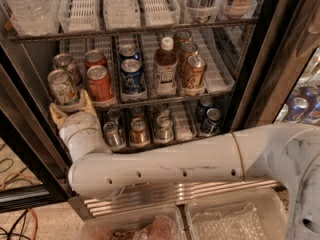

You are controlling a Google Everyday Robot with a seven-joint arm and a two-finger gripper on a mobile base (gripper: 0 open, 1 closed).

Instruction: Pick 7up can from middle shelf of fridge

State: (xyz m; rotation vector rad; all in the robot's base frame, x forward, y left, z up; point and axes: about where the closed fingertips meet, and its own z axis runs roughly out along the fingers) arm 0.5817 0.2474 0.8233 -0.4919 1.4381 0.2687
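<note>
The 7up can, pale silver with green print, stands at the front left of the middle shelf in the fridge. A second similar can stands behind it. My gripper is at the shelf's front edge, just below and in front of the 7up can. Its tan fingers are spread open, one on each side of the can's base, holding nothing. My white arm reaches in from the right across the bottom of the fridge.
Right of the 7up can stand a red can, a blue can, a bottle and brown cans. Several cans sit on the lower shelf. The steel base grille and clear bins lie below.
</note>
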